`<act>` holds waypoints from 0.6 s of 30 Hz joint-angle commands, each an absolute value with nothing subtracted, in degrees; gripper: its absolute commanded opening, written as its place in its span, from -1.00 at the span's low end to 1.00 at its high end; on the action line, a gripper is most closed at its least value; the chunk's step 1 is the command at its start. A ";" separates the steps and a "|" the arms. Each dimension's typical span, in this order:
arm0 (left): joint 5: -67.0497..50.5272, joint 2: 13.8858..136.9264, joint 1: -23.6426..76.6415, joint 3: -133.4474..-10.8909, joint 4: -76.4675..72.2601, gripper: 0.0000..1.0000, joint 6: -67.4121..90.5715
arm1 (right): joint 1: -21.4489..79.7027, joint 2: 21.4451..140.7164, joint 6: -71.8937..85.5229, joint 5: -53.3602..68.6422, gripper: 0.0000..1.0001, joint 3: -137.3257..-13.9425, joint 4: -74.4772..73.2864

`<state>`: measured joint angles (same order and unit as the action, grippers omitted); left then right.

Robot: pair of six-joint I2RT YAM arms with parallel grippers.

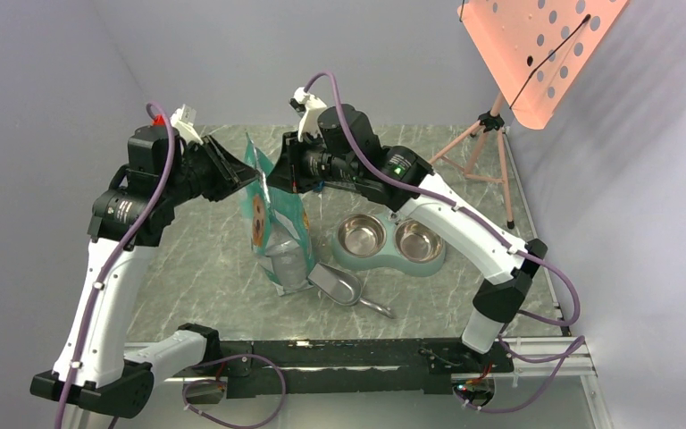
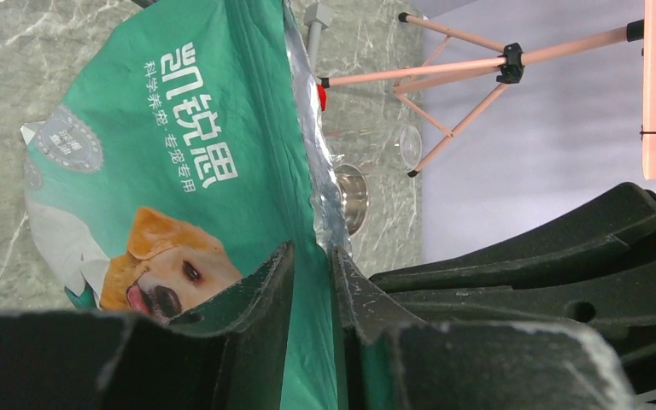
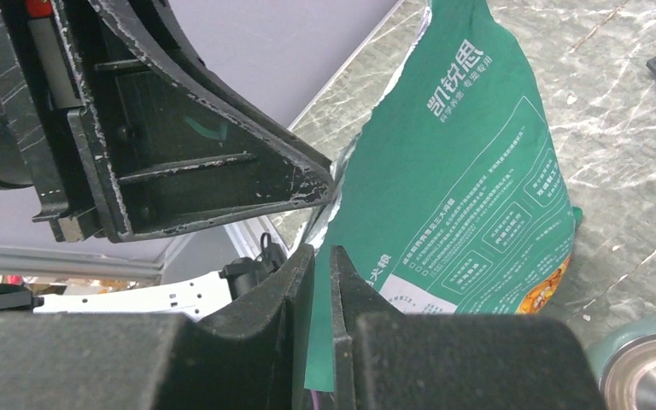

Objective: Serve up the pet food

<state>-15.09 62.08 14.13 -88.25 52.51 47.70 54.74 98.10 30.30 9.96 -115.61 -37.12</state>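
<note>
A teal-and-white pouch [image 1: 272, 214] printed with a golden retriever stands upright in mid-table, between my two grippers. The pet food is hidden; none shows at the pouch mouth or in the bowls. My left gripper [image 1: 246, 179] straddles the pouch [image 2: 179, 154] wall near its foil-lined top edge. Its fingertips [image 2: 312, 249] stand a narrow gap apart with teal film between them, and I cannot tell whether they press on it. My right gripper [image 3: 323, 249] is shut on the opposite edge of the pouch [image 3: 470, 188], the thin sheet pinched between its pads.
A grey-green dish with twin steel bowls [image 1: 389, 243] sits just right of the pouch. A shiny metal scoop [image 1: 339, 284] lies in front of it. A pink tripod [image 1: 482, 138] with a pink perforated board [image 1: 536, 54] stands at the back right.
</note>
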 commanded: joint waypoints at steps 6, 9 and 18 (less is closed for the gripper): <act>-13.78 60.74 14.36 -87.30 50.48 -0.64 47.16 | 54.29 98.96 30.94 12.76 -0.63 -117.07 -33.93; -13.98 60.80 14.41 -87.27 50.31 -0.75 47.11 | 54.27 99.97 31.09 13.80 -0.58 -117.96 -34.01; -15.10 59.74 14.40 -85.72 48.40 -1.00 48.00 | 54.32 102.91 31.73 13.24 -0.54 -119.98 -35.00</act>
